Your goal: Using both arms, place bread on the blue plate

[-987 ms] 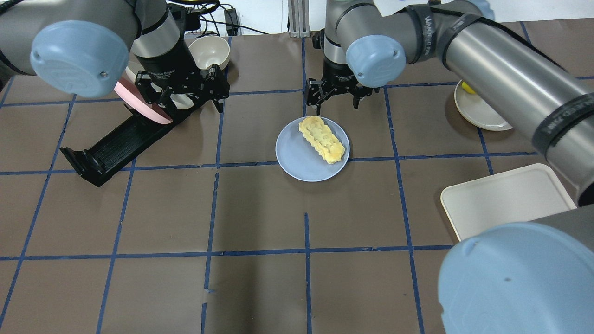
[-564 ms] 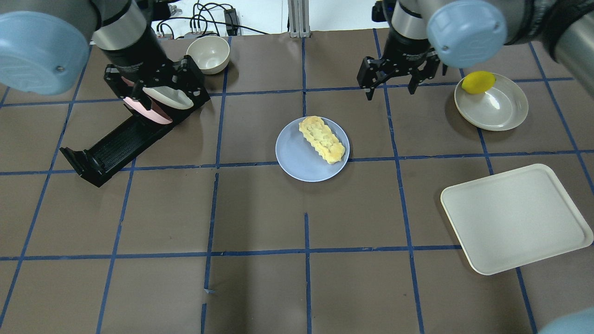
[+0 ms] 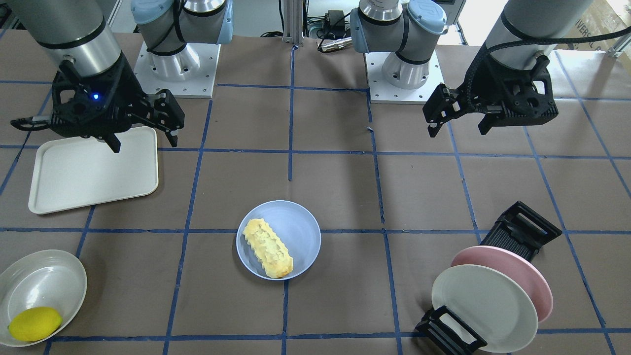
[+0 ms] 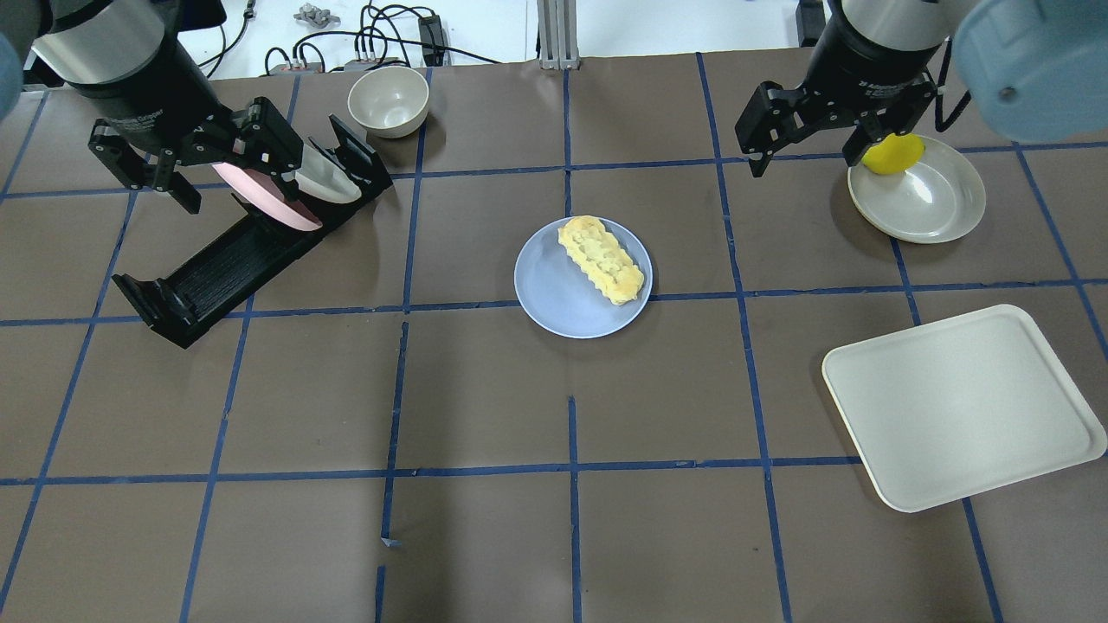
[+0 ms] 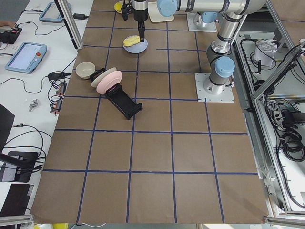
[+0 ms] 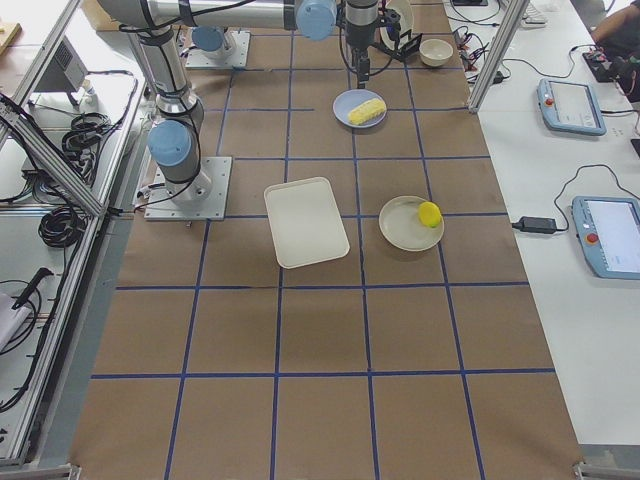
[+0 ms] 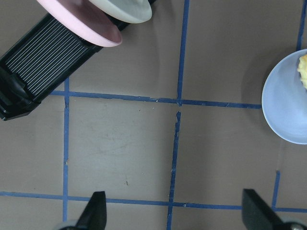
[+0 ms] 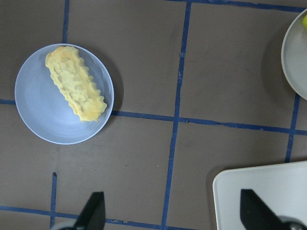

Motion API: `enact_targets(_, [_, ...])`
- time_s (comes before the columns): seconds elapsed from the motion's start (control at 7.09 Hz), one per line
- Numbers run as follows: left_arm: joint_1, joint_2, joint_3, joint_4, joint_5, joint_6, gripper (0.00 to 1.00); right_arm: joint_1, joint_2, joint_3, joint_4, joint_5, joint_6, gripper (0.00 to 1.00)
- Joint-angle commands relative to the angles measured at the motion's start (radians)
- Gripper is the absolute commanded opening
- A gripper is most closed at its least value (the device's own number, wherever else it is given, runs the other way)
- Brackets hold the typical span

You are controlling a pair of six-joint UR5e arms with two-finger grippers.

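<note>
The bread (image 4: 602, 260) lies on the blue plate (image 4: 554, 303) at the middle of the desk (image 4: 485, 389). Its long axis runs diagonally from the far-left corner toward the near-right corner. The left gripper (image 3: 457, 129) and right gripper (image 3: 144, 143) hang empty with jaws apart toward opposite side edges. The right looks nearer. Placement appears done, and both have room to withdraw.

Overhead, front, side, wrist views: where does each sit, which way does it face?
Front-facing: across the table, facing the robot; left gripper on view's right, right gripper on its left.
Overhead: behind the robot, looking forward and down; both grippers.
Exterior left: table's left end; left arm nearest.
Exterior right: opposite end; right arm nearest.
Left wrist: straight down; own fingertips, blue plate edge.
Right wrist: straight down; own fingertips, bread.
Shared: blue plate shows in all six.
</note>
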Motion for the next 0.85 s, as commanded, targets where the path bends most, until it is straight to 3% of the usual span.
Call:
enact_targets(0.0, [-0.011,-0.022,0.032,-0.037,0.001,0.0,1.0,0.009,-0.083,0.091,-0.008,0.011,-0.006,1.0])
enact_targets(0.14, [-0.025,-0.057,0.054,-0.046,0.007,0.0,1.0,0.009,-0.14,0.19,-0.041,0.008,-0.008,1.0])
enact_targets(0.28, [-0.033,-0.075,0.062,-0.048,0.007,0.0,1.0,0.009,-0.165,0.222,-0.102,0.01,-0.008,1.0])
enact_targets(0.71, [-0.039,-0.05,0.044,-0.048,0.014,0.0,1.0,0.011,-0.164,0.217,-0.095,0.005,-0.009,1.0])
